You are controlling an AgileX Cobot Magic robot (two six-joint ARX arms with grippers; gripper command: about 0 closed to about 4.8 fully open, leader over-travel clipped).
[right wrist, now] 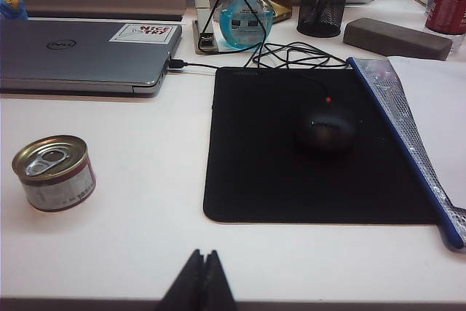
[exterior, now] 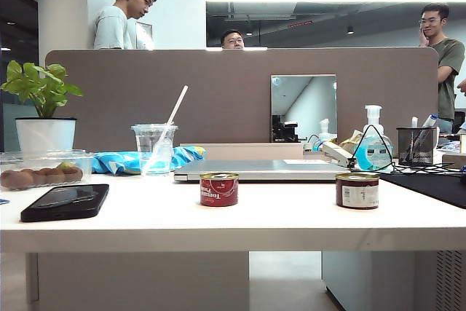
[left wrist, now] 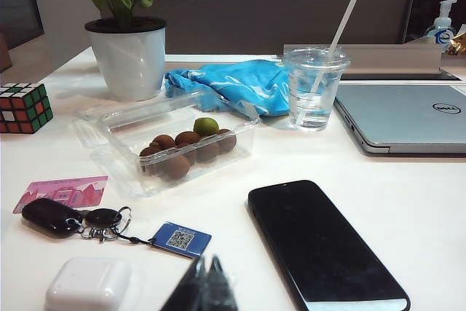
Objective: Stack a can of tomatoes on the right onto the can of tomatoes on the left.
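standing upright on the white table [exterior: 291, 216], the left can of tomatoes [exterior: 218, 189] is sitting just left of centre in the exterior view, its axis vertical and its pull-tab lid facing up. the right can of tomatoes [exterior: 357, 190] is standing the same way to the right of centre, well apart from the first, its pale label facing the camera; print on that label is too small to read. in the right wrist view the right can is showing its ring-pull lid, near the closed laptop [right wrist: 87, 54] and beside the black mouse pad [right wrist: 313, 151]. neither arm is appearing in the exterior view. the right gripper [right wrist: 199, 282] is showing only as dark fingertips pressed together at the lower edge, holding nothing. the left gripper [left wrist: 204, 288] is likewise cut off at the lower edge, tips meeting and empty, near the black phone [left wrist: 320, 245].
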